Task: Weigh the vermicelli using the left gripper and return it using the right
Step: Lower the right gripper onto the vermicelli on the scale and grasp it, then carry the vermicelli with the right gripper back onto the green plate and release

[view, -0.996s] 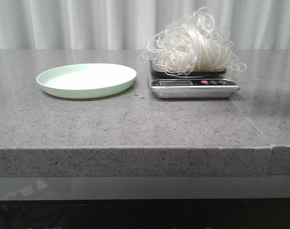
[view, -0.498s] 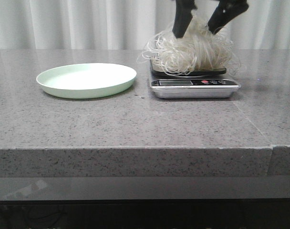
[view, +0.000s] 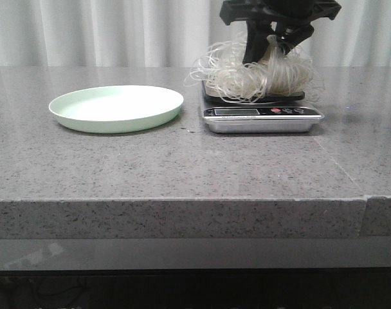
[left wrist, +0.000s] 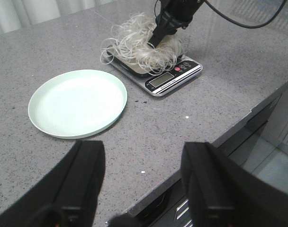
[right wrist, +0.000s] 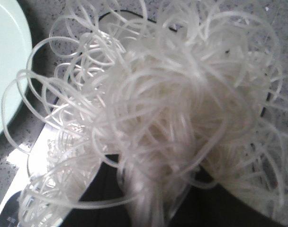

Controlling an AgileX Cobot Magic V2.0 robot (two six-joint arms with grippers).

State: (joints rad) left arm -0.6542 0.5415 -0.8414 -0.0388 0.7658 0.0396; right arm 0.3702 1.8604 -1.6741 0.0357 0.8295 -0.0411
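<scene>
I am pressing the right end effector (view: 271, 48) into the vermicelli (view: 256, 71) sitting on the scale (view: 263, 116), fingers nearly closed around its springy, featherlight core; loose loops may snag.

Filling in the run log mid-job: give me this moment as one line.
phase: return pickup | right end effector: pinched in vermicelli on scale | left end effector: open, idle | plate: empty

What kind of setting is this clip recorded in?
Likely a mock kitchen worktop in a lab: a speckled grey stone counter, a digital kitchen scale holding vermicelli, a pale green plate beside it, and white curtains behind.
</scene>
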